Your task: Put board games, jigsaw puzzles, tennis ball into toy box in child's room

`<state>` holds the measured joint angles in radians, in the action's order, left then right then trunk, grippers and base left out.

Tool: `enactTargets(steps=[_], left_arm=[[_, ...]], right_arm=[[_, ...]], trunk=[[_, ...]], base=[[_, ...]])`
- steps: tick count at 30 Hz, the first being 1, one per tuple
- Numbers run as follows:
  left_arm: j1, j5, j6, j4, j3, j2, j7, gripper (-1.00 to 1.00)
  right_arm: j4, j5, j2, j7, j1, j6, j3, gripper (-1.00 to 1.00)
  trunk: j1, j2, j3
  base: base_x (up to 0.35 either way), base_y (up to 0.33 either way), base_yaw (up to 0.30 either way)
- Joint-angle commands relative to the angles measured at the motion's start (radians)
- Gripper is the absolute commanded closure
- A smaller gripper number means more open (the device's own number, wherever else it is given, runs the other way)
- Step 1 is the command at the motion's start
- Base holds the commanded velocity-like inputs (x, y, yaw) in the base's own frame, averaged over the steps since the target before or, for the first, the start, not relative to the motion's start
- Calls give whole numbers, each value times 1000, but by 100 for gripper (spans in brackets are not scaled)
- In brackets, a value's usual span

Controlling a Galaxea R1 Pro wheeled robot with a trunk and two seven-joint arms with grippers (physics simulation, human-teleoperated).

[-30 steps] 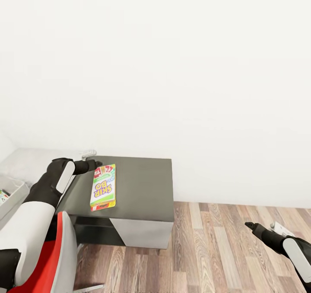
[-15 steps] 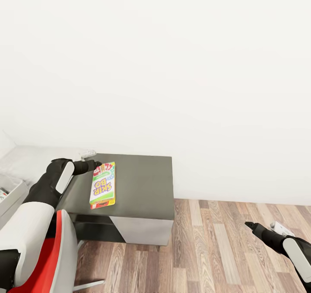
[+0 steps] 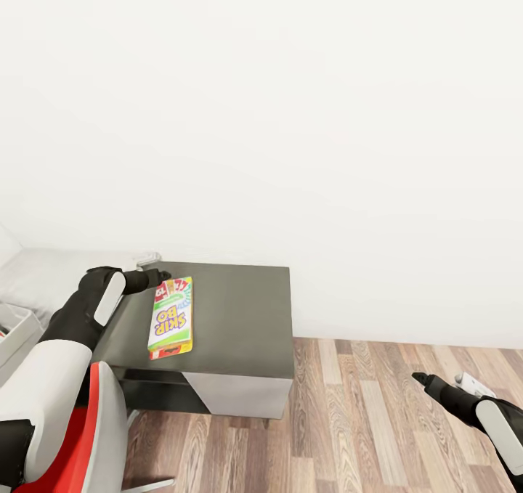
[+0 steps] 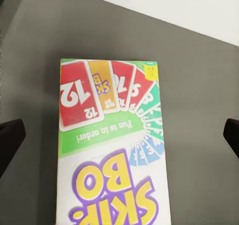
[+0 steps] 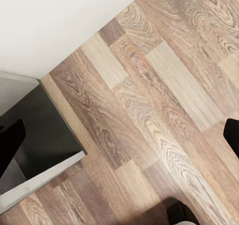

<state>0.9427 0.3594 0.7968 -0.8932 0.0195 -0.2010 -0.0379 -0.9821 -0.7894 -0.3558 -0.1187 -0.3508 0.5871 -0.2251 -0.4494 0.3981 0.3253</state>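
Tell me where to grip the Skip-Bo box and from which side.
Grip the Skip-Bo box across its narrow width, on the two long edges, coming straight down from above. It lies flat on the dark cabinet, and the left end effector already hangs over its far end, open wider than the box.

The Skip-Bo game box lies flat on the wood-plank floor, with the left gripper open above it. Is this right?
Not quite. The Skip-Bo game box lies flat on the dark grey cabinet top, not on the floor, as the head view shows. The left gripper is indeed open above it.
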Motion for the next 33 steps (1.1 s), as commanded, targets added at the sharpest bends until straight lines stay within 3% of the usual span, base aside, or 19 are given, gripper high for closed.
enactTargets(steps=[1, 33], left_arm=[[1, 7, 5, -1, 1, 0, -4, -100], [1, 7, 7, 0, -3, 4, -10, -100]], right_arm=[[-3, -11, 0, -9, -1, 4, 0, -100], [-5, -11, 1, -7, -1, 3, 1, -100]], trunk=[[-1, 2, 2], [-1, 2, 2]], base=[[4, 0, 0], [55, -11, 0]])
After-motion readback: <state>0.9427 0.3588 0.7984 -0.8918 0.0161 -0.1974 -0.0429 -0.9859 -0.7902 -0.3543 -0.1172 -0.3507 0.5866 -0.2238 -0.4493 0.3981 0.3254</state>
